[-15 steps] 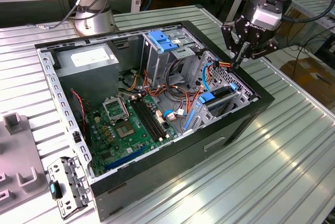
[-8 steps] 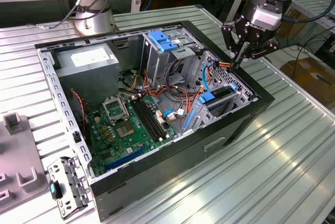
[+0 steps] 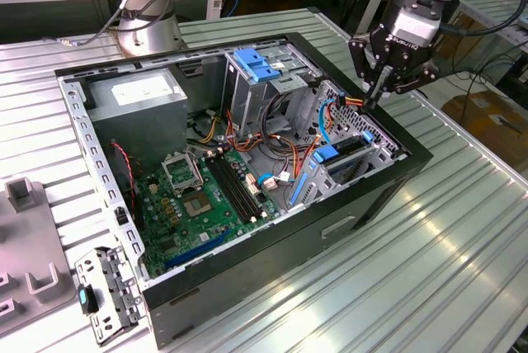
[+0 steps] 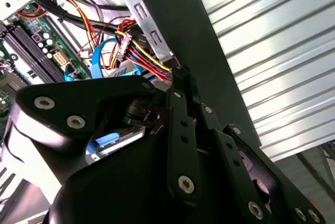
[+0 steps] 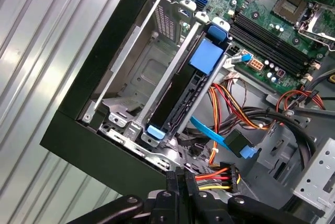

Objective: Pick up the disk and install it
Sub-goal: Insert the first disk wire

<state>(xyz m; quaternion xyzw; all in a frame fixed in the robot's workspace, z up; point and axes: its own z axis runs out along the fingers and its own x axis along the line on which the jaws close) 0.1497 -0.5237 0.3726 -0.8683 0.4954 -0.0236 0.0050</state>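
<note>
We see a ribbed silver metal surface (image 3: pixel 462 229) with an open black computer case (image 3: pixel 363 204) resting at its middle. Toward the exterior view's left lie a grey moulded plate (image 3: pixel 29 279) and, just beside the case's near corner, a perforated metal bracket (image 3: pixel 107 291). Behind the case stands the arm's base (image 3: pixel 148 35).

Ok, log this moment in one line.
gripper: shut on cable connector, above case edge | disk: on edge in drive cage

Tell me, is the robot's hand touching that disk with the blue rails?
Apart. In the first wrist view the disk sits in its bay, with a plain gap between it and the hand.
</note>
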